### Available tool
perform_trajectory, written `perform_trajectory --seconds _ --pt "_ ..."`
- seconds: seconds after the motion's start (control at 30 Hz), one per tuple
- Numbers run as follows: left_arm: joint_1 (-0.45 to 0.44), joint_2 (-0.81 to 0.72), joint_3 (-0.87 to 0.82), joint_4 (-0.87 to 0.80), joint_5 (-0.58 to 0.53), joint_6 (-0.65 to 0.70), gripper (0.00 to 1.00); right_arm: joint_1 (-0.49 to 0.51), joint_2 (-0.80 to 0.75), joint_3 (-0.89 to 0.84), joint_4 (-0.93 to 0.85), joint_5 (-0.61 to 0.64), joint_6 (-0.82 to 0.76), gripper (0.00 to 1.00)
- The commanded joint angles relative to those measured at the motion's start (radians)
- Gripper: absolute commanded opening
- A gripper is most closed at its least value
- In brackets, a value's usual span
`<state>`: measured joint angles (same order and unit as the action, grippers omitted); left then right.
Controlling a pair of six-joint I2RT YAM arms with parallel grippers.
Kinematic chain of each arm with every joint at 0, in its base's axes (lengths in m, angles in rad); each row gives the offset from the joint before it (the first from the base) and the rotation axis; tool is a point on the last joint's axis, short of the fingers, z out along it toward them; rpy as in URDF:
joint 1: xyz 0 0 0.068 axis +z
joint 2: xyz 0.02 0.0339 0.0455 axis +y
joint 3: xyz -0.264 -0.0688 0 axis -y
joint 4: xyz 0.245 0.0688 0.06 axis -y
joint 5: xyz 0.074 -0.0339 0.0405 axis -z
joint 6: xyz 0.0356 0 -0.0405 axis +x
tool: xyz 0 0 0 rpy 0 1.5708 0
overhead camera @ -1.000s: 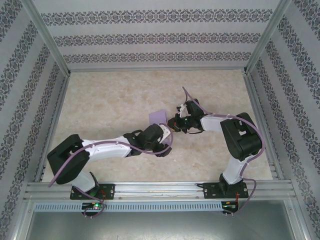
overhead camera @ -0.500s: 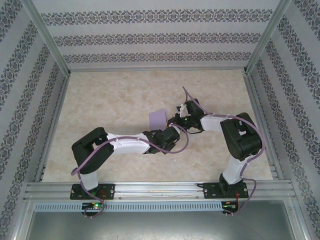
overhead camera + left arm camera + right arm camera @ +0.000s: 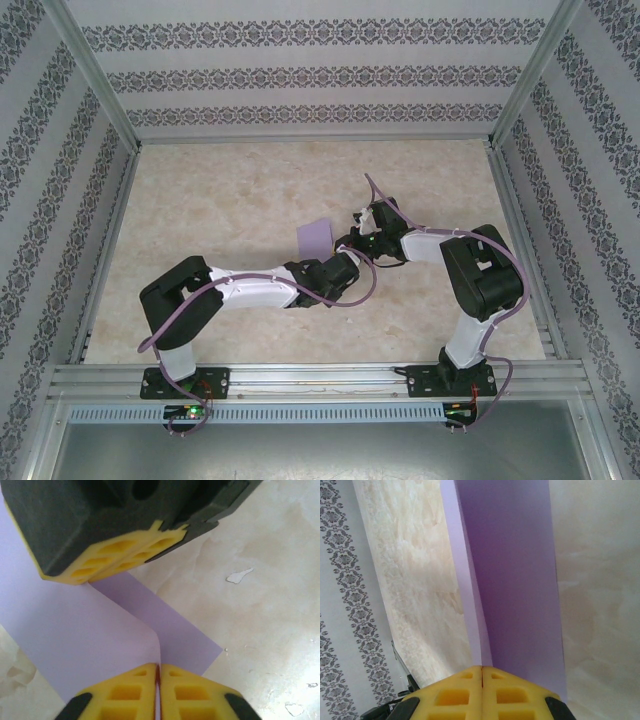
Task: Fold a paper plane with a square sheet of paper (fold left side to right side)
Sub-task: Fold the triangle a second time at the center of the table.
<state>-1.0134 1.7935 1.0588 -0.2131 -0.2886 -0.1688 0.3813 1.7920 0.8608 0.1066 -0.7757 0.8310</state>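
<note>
The square sheet of paper point(image 3: 316, 236) is lilac and lies mid-table, partly folded over on itself. In the left wrist view the sheet point(image 3: 75, 630) curves up from the table into my left gripper point(image 3: 158, 669), whose yellow fingertips are shut on its raised edge. The right gripper's fingers point(image 3: 115, 555) press the sheet at the top of that view. In the right wrist view my right gripper point(image 3: 482, 670) is shut on the sheet point(image 3: 515, 580), which stretches away in two layers. From above, the left gripper point(image 3: 338, 258) and right gripper point(image 3: 347, 241) meet at the sheet's right side.
The marbled table point(image 3: 220, 200) is walled by patterned panels and metal rails point(image 3: 310, 378) along the near edge. A small white chip point(image 3: 239, 575) marks the surface right of the sheet. Open tabletop lies to the left and far side.
My left arm swung right and forward to the sheet's near right edge, and its jaws went from open to shut on the paper. The right arm stayed put.
</note>
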Motion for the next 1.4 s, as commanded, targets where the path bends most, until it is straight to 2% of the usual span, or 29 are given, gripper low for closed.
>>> perform_trajectory --seconds 0.0,0.1,0.27,0.4,0.5,0.6,0.67,0.73,0.77,1.0,1.37 --pt "-0.008 -0.055 -0.007 -0.025 0.038 -0.015 0.04 -0.013 -0.016 -0.002 0.002 -0.007 -0.036 0.00" --pt "0.011 -0.076 -0.015 -0.015 0.125 -0.028 0.00 -0.029 -0.050 0.000 0.005 -0.011 -0.060 0.08" --pt "0.069 -0.102 -0.044 0.027 0.295 -0.085 0.00 -0.085 -0.143 -0.037 -0.004 0.007 -0.101 0.26" --pt "0.145 -0.122 -0.094 0.103 0.474 -0.156 0.00 -0.139 -0.230 -0.107 -0.023 0.031 -0.141 0.32" --pt "0.219 -0.131 -0.143 0.196 0.634 -0.233 0.00 -0.157 -0.271 -0.158 -0.046 0.033 -0.175 0.31" --pt "0.285 -0.123 -0.189 0.292 0.771 -0.305 0.00 -0.151 -0.294 -0.207 -0.046 0.024 -0.188 0.20" --pt "0.312 -0.119 -0.208 0.335 0.822 -0.333 0.00 -0.129 -0.298 -0.232 -0.040 0.020 -0.190 0.11" --pt "0.330 -0.110 -0.213 0.348 0.853 -0.346 0.00 -0.093 -0.298 -0.247 -0.036 0.025 -0.188 0.01" --pt "0.339 -0.104 -0.211 0.347 0.867 -0.349 0.00 -0.069 -0.296 -0.255 -0.031 0.031 -0.185 0.00" --pt "0.366 -0.067 -0.194 0.316 0.900 -0.350 0.00 0.071 -0.270 -0.279 0.001 0.098 -0.143 0.00" --pt "0.379 -0.058 -0.195 0.300 0.879 -0.342 0.00 0.130 -0.170 -0.249 0.013 0.134 -0.129 0.00"
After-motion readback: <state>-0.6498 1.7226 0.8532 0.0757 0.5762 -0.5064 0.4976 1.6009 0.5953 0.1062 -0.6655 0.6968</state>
